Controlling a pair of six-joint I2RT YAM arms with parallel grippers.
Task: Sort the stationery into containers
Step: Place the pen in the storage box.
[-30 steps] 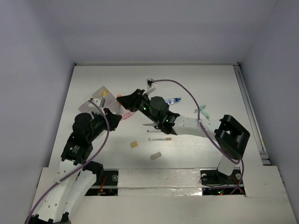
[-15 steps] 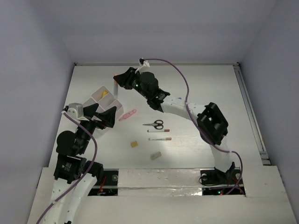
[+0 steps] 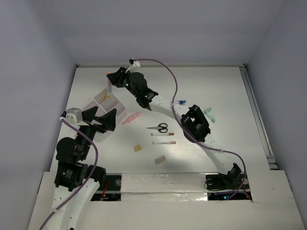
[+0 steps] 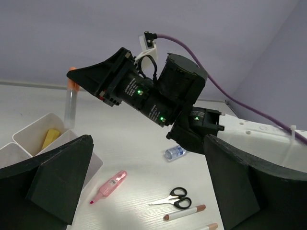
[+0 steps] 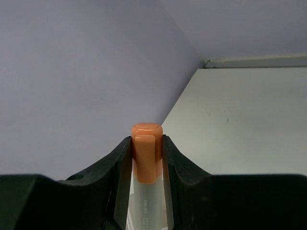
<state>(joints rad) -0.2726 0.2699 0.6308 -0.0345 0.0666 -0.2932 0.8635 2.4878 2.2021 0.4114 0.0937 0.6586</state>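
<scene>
Fingers [image 5: 120, 165] of the right gripper [image 3: 115, 76] closed on an orange-capped marker [image 5: 146, 153], one pressed to each side of the cap. Held upright at the far side of the white tray [image 3: 98, 101] (cap uppermost, pale barrel hanging below, plain from the left wrist). Over a far compartment or just beyond the tray's far wall: cannot tell.

Fingers [image 4: 57, 179] of the left gripper [image 3: 101, 116] spread wide, gripping nothing, hovering at the near side of the tray, with one finger overlapping the tray's near corner in the wrist view.

Inside the tray, in one of the far compartments: a yellow block [image 3: 108, 96]. Contents of the other compartments too small to make out.

On the tabletop [image 3: 220, 86], all outside the tray:
- pink marker [image 3: 130, 118], flat, just right of the tray's near corner;
- black-handled scissors [image 3: 159, 128], further right of the tray, blades pointing back towards it;
- two thin pens [image 3: 163, 134], parallel, right of the tray and nearer the arm bases;
- small yellowish block [image 3: 137, 148] and beige block [image 3: 159, 159], well apart from the tray, towards the near edge;
- blue-capped piece [image 3: 180, 102], right of the tray, past the right arm;
- green piece [image 3: 209, 115], furthest right of the tray.
</scene>
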